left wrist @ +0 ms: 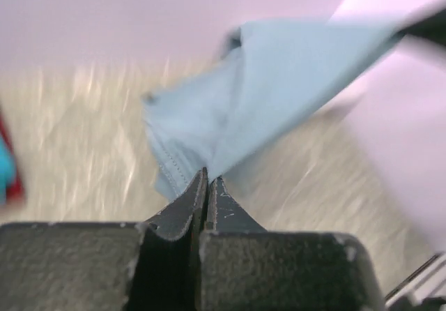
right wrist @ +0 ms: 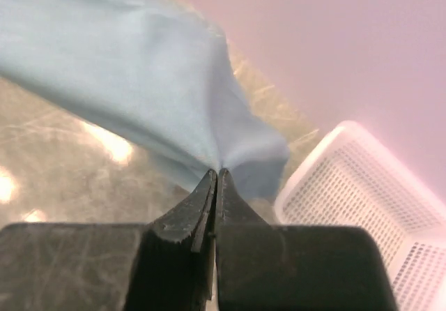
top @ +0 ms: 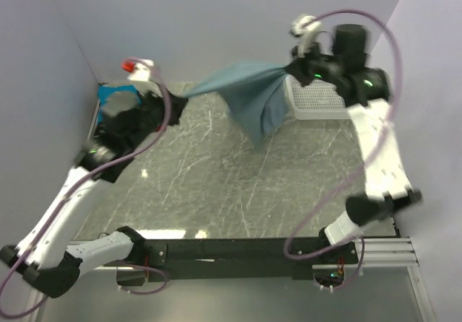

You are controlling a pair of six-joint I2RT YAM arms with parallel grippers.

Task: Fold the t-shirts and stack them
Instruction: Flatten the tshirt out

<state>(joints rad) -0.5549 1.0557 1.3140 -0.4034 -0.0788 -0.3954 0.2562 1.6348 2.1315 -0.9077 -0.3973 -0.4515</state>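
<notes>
Grey-blue t-shirt (top: 249, 98) is lifted off the table (top: 216, 185), strung in the air between both arms near 12 o'clock in the top view. Left gripper (left wrist: 208, 180) is clenched on a seamed edge at the 10 o'clock end. Right gripper (right wrist: 217, 175) is clenched on a bunched corner at 1 o'clock. Slack cloth hangs down from the right pinch. White mesh basket (top: 317, 99) sits at 2 o'clock, just beside that hanging cloth. Bright blue cloth (top: 110, 91) at 10 o'clock is mostly hidden behind the left arm, possibly a folded tee.
</notes>
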